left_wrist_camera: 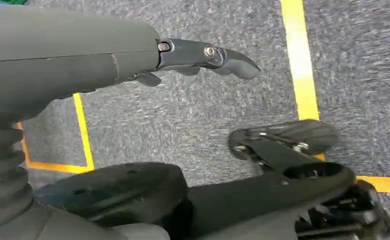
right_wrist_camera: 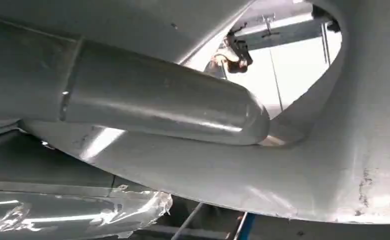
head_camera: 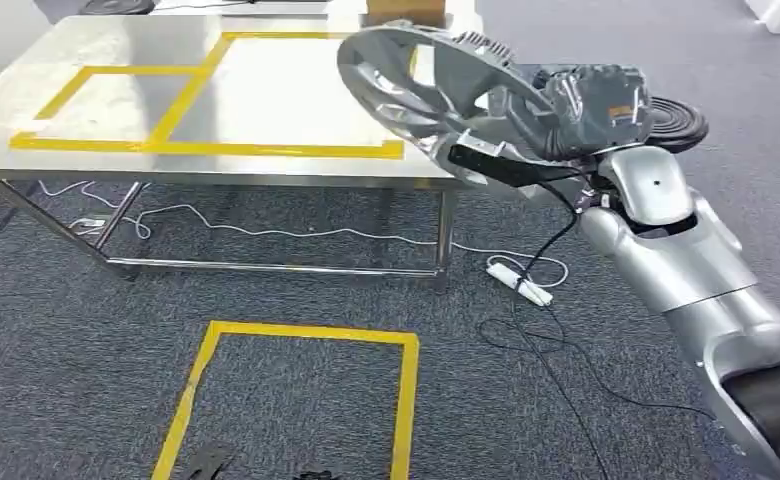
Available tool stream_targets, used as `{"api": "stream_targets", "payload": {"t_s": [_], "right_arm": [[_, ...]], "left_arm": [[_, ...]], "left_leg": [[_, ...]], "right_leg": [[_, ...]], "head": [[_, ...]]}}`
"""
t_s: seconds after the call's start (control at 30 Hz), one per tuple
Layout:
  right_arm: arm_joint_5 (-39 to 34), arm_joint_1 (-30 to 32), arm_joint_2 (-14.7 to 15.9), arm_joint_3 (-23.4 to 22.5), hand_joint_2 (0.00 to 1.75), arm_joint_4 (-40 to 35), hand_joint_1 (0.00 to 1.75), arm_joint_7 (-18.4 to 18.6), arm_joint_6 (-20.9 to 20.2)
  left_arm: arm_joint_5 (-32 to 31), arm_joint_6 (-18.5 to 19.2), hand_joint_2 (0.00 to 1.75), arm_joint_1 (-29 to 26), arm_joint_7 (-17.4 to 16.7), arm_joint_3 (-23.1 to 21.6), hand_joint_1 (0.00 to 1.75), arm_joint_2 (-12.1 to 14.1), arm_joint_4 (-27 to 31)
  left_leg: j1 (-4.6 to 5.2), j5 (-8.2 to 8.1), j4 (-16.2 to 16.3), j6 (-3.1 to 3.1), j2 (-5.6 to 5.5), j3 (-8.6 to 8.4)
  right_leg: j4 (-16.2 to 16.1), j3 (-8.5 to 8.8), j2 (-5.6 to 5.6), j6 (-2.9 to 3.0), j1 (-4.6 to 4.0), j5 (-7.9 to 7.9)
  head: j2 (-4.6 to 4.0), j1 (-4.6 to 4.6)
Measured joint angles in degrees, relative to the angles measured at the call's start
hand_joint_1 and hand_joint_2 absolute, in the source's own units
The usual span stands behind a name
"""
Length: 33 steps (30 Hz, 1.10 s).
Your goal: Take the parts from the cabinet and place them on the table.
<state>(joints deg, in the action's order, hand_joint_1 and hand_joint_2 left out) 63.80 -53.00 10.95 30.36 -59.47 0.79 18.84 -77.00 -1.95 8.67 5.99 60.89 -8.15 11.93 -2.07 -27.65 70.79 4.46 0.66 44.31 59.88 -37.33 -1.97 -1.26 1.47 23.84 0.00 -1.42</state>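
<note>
One part is in play: a silver wheel cover (head_camera: 421,85), a round spoked disc, held up in the right hand (head_camera: 566,110) and tilted, its rim hanging over the near right corner of the steel counter (head_camera: 116,110). The right wrist view shows the thick grey thumb (right_wrist_camera: 158,107) pressed across the cover's pale inner face, so that hand is gripping the cover. Yellow tape (head_camera: 196,148) marks squares on the counter top, and the cover sits above the right end of them, not yet down. Left hand (left_wrist_camera: 203,57) hangs low over the grey carpet (left_wrist_camera: 193,115), fingers spread a little apart with nothing in them. To finish this step well, I'd judge the arm should carry the cover further in over the counter, level it so the rim meets the steel flat rather than edge first, and let go only once it rests fully inside the tape. Watch that corner: released here, a tilted disc could slide off onto the floor cables (head_camera: 526,285).
</note>
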Motion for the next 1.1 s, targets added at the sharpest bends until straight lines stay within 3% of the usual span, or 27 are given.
{"api": "stream_targets", "payload": {"t_s": [0.07, 0.1, 0.13, 0.17, 0.27, 0.3, 0.33, 0.4, 0.43, 0.47, 0.5, 0.57, 0.6, 0.63, 0.67, 0.73, 0.8, 0.83, 0.9, 0.93, 0.97, 1.0, 1.1], "right_arm": [[0.0, 0.3, 0.0, 0.0, 0.0, 0.0, 1.75, 0.0, 0.0], [0.0, 0.3, 0.0, 0.0, 0.0, 0.0, 1.75, 0.0, 0.0], [0.0, 0.3, 0.0, 0.0, 0.0, 0.0, 1.75, 0.0, 0.1], [0.0, 0.4, 0.1, -0.1, 0.0, 0.0, 1.75, 0.0, 0.1], [0.1, 1.1, 0.2, -0.1, 0.0, 0.1, 1.75, 0.0, 0.1], [0.1, 1.2, 0.4, -0.1, 0.0, 0.2, 1.75, 0.0, 0.1], [0.1, 1.2, 0.3, -0.1, 0.0, 0.2, 1.75, 0.0, 0.1], [0.1, 1.2, 0.3, -0.1, 0.0, 0.2, 1.75, -0.1, 0.1], [0.1, 1.2, 0.3, -0.1, 0.0, 0.4, 1.75, -0.1, 0.0], [0.2, 1.2, 0.3, -0.1, 0.0, 0.4, 1.75, -0.2, -0.1], [0.3, 1.1, 0.3, -0.1, 0.0, 0.5, 1.75, -0.5, -0.2], [0.3, 0.3, 0.3, -0.1, 0.0, 0.5, 1.75, -0.9, -0.7], [0.3, -0.5, 0.3, 0.0, 0.0, 0.5, 1.75, -1.2, -1.0], [0.3, -1.4, 0.3, 0.2, 0.0, 0.6, 1.75, -1.5, -1.2], [0.4, -2.1, 0.1, 0.4, 0.0, 0.7, 1.75, -1.6, -1.3], [0.5, -2.7, -0.1, 0.7, 0.0, 0.8, 1.75, -1.8, -1.5], [0.6, -3.1, -0.1, 0.8, 0.0, 0.9, 1.75, -1.8, -1.6], [0.6, -3.3, -0.2, 0.9, 0.0, 0.9, 1.75, -1.8, -1.7], [0.6, -3.3, -0.2, 1.2, 0.0, 1.0, 1.75, -1.8, -1.7], [0.6, -3.3, -0.3, 1.3, 0.0, 1.2, 1.75, -2.0, -1.9], [0.7, -3.3, -0.4, 1.5, 0.0, 1.4, 1.75, -2.3, -2.0], [0.8, -3.3, -0.6, 1.8, 0.0, 1.7, 1.75, -2.6, -2.2], [1.2, -4.0, -1.6, 2.6, 0.0, 2.9, 1.75, -2.8, -2.2]], "left_arm": [[0.0, 0.0, 1.75, 0.0, 0.0, 0.0, 0.0, 0.1, 0.0], [0.0, 0.0, 1.75, 0.0, 0.0, 0.0, 0.0, 0.2, 0.0], [0.0, 0.0, 1.75, 0.0, 0.0, 0.0, 0.0, 0.2, 0.0], [0.0, 0.0, 1.75, -0.1, 0.0, 0.0, 0.0, 0.2, 0.0], [0.0, 0.0, 1.75, -0.4, 0.0, 0.0, 0.0, 0.2, 0.0], [0.0, 0.0, 1.75, -0.4, 0.0, 0.0, 0.0, 0.2, 0.0], [0.0, 0.0, 1.75, -0.4, 0.0, 0.0, 0.0, 0.3, 0.0], [0.0, 0.0, 1.75, -0.4, 0.0, 0.0, 0.0, 0.2, 0.0], [0.0, 0.1, 1.75, -0.4, 0.0, 0.0, 0.0, 0.1, 0.0], [0.0, 0.2, 1.75, -0.6, 0.0, 0.0, 0.0, 0.1, 0.0], [-0.2, 0.2, 1.75, -0.6, 0.0, 0.0, 0.0, 0.1, 0.0], [-0.4, 0.3, 1.75, -0.5, 0.0, 0.0, 0.0, 0.1, 0.0], [-0.4, 0.4, 1.75, -0.5, 0.0, 0.0, 0.0, 0.1, 0.0], [-0.5, 0.5, 1.75, -0.3, 0.0, 0.0, 0.0, 0.1, 0.0], [-0.6, 0.6, 1.75, -0.2, 0.0, 0.0, 0.0, 0.1, 0.0], [-0.6, 0.6, 1.75, -0.1, -0.2, 0.0, 0.0, 0.0, 0.0], [-0.8, 0.7, 1.75, 0.1, -0.3, 0.0, 0.0, 0.0, 0.0], [-0.9, 0.7, 1.75, 0.1, -0.3, 0.0, 0.0, 0.0, 0.0], [-0.9, 0.7, 1.75, 0.1, -0.3, 0.0, 0.0, 0.0, 0.0], [-1.0, 0.8, 1.75, 0.1, -0.3, 0.0, 0.0, 0.0, 0.0], [-1.0, 0.8, 1.75, 0.1, -0.4, 0.0, 0.0, -0.1, 0.0], [-1.1, 0.8, 1.75, 0.1, -0.4, -0.1, 0.0, -0.1, 0.0], [-1.5, 0.8, 1.75, 0.3, -0.5, -0.1, 0.0, 0.0, 0.0]], "left_leg": [[0.85, 6.76, -8.8, -1.57, -0.09, -2.69], [1.36, 9.1, -12.7, -2.41, -0.15, -3.92], [1.4, 7.09, -14.5, -2.79, -0.15, -4.83], [1.41, 7.21, -14.2, -2.52, -0.19, -5.1], [1.06, 7.37, -14.9, -3.28, -0.37, -6.1], [1.09, 7.21, -15.2, -3.61, -0.48, -6.59], [1.14, 6.97, -15.3, -3.98, -0.5, -6.89], [1.41, 6.54, -15.3, -4.46, -0.54, -7.38], [1.51, 6.28, -15.2, -4.63, -0.56, -7.67], [1.55, 6.03, -15.2, -4.64, -0.65, -8.03], [1.55, 5.74, -15.2, -4.58, -0.75, -8.45], [1.48, 5.1, -15.1, -4.27, -0.8, -9.36], [1.56, 4.78, -15.0, -3.95, -0.8, -9.59], [1.92, 4.55, -14.7, -3.6, -0.8, -9.49], [1.91, 4.48, -14.6, -3.42, -0.77, -9.35], [1.84, 4.27, -14.7, -3.02, -0.67, -9.53], [1.78, 3.49, -13.6, -2.16, -0.7, -9.14], [1.75, 1.92, -10.7, -1.74, -0.69, -7.74], [1.5, -1.89, -1.7, -1.11, -0.68, -2.95], [1.4, -2.95, 2.4, -0.94, -0.67, -0.48], [1.32, -2.44, 3.7, -0.91, -0.67, 0.87], [1.28, -0.32, 2.4, -0.99, -0.67, 0.74], [1.29, 8.72, -10.7, -1.51, -0.67, -3.92]], "right_leg": [[0.0, 0.35, -0.25, -0.22, 0.01, 0.33], [0.0, 0.42, -0.35, -0.47, 0.08, 0.49], [0.0, 0.43, -0.47, -0.83, -0.31, 0.72], [-0.6, 0.52, -0.44, -1.1, -0.35, 0.74], [-1.5, 1.93, -0.21, -2.08, -0.3, 1.28], [-0.5, 1.57, 0.42, -1.75, -0.46, 2.27], [3.0, 0.24, 0.56, -1.37, -0.72, 4.48], [12.7, -4.2, 0.52, -1.02, -1.13, 8.63], [16.3, -6.15, 0.52, -1.06, -1.29, 9.39], [16.9, -6.85, 0.53, -1.18, -1.37, 8.65], [15.0, -6.24, 0.56, -1.37, -1.38, 6.4], [5.0, -2.39, 1.12, -1.8, -1.25, -0.21], [0.2, -0.74, 1.91, -1.96, -1.11, -2.41], [-0.8, 0.56, 2.03, -2.02, -1.48, -1.43], [-1.5, 0.98, 1.98, -1.21, -1.51, -0.7], [-1.3, 0.77, 1.75, -0.48, -1.65, -0.35], [-1.7, 1.34, 1.61, 0.17, -1.15, -0.29], [-1.7, 1.5, 1.64, 0.5, -1.02, -0.13], [-1.7, 1.83, 1.57, 0.81, -0.94, 0.2], [-1.7, 2.04, 1.48, 0.85, -0.89, 0.43], [-1.7, 2.36, 1.38, 0.76, -0.86, 0.69], [-1.7, 2.76, 1.25, 0.66, -0.8, 1.0], [-1.7, 3.92, 0.97, -0.02, -0.49, 2.02]], "head": [[0.0, 0.11], [0.0, 0.16], [0.0, 0.18], [0.0, 0.22], [0.0, 0.13], [0.0, -0.02], [0.0, -0.19], [-0.02, -0.21], [0.0, -0.17], [-0.02, -0.19], [0.0, -0.17], [0.0, -0.22], [0.0, -0.22], [0.0, -0.17], [0.0, -0.09], [-0.02, 0.02], [0.0, 0.0], [-0.02, 0.33], [0.0, 0.33], [0.0, 0.33], [0.0, 0.33], [-0.02, 0.31], [-0.02, 0.42]]}}
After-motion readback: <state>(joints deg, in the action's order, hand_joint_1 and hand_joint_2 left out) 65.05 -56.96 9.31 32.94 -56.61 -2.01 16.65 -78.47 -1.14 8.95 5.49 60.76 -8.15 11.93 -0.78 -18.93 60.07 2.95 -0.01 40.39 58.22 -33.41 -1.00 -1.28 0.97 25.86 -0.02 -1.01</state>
